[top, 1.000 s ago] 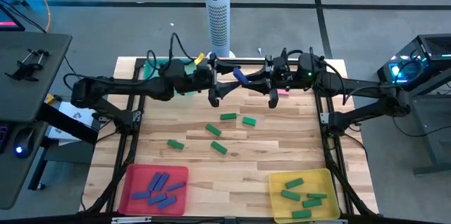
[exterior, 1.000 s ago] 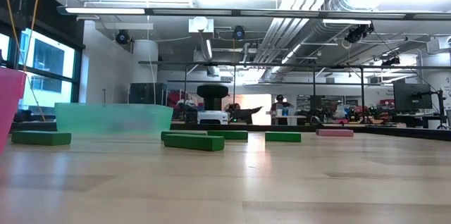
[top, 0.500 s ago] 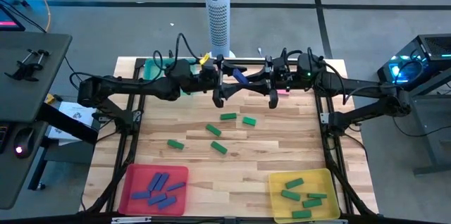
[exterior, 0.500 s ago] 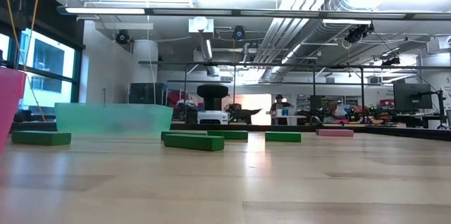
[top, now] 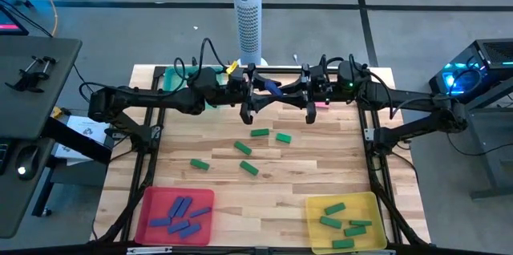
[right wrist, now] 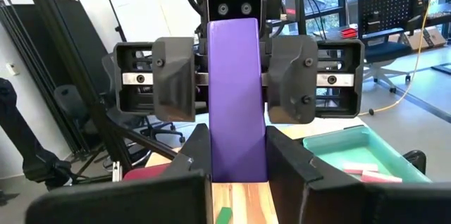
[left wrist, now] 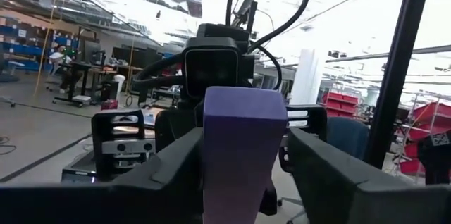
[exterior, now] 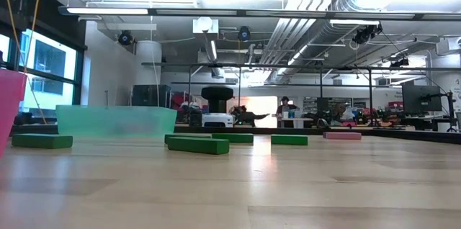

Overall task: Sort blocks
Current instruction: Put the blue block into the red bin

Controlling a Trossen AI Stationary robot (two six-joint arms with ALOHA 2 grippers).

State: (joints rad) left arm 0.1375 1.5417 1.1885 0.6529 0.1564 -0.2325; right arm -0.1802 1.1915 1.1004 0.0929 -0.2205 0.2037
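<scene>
Non-task items around the work area

The wooden counter [top: 264, 183] carries three trays: a red tray [top: 149, 205] at the near left corner, a yellow tray [top: 370, 207] at the near right corner, and a teal tray [top: 170, 77] at the far left corner. A white perforated cylindrical tower [top: 248, 14] stands on the grey floor just beyond the counter's far edge. A dark side desk [top: 36, 78] sits to the left. A case with blue lights [top: 465, 74] sits to the right. In the low view, a person [exterior: 286, 106] stands far back in the room.
</scene>
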